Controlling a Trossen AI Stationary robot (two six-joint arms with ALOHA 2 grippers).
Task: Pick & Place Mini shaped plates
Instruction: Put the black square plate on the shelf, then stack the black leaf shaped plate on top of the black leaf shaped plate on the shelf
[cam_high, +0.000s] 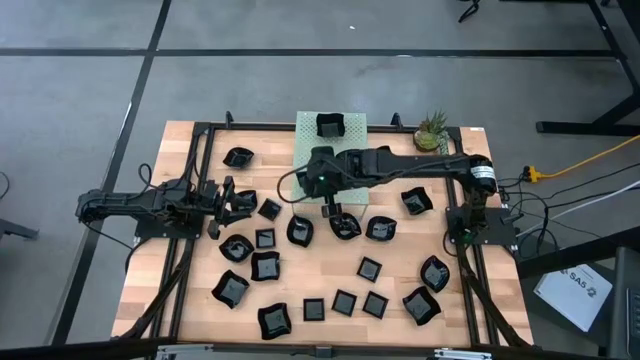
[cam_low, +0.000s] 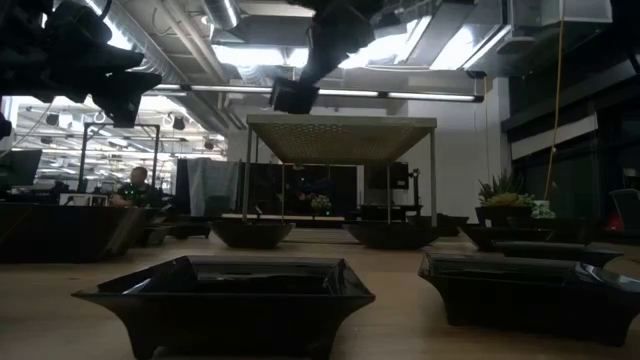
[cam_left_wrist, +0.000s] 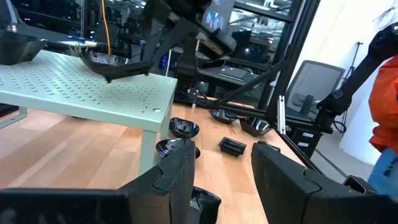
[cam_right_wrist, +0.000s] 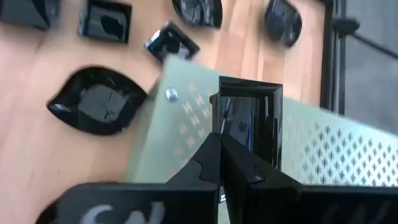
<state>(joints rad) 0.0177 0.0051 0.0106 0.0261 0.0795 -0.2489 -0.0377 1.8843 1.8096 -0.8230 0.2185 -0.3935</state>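
Several glossy black mini plates lie scattered on the wooden table (cam_high: 200, 300). One square plate (cam_high: 331, 126) sits on top of the pale green perforated box (cam_high: 350, 150). My right gripper (cam_right_wrist: 221, 146) reaches in from the table's right and is shut on another square plate (cam_right_wrist: 247, 115), held in the air over the box's near corner. The same plate shows in the left wrist view (cam_left_wrist: 115, 65) and the low view (cam_low: 295, 95). My left gripper (cam_left_wrist: 221, 165) hovers open over the table's left part (cam_high: 230, 203), holding nothing. My right gripper pinches the square plate by its rim (cam_right_wrist: 216, 124) between the two shut fingers (cam_right_wrist: 239, 168). The plate is lifted clear, above the green box's perforated top (cam_right_wrist: 186, 124), and hangs slightly tilted in the low view.
A leaf-shaped plate (cam_right_wrist: 96, 109) and other plates (cam_right_wrist: 106, 20) lie on the wood beside the box. A small pineapple-like plant (cam_high: 432, 130) stands at the far right. A black frame (cam_high: 200, 130) borders the table. A person in orange shows beyond the table (cam_left_wrist: 385, 99).
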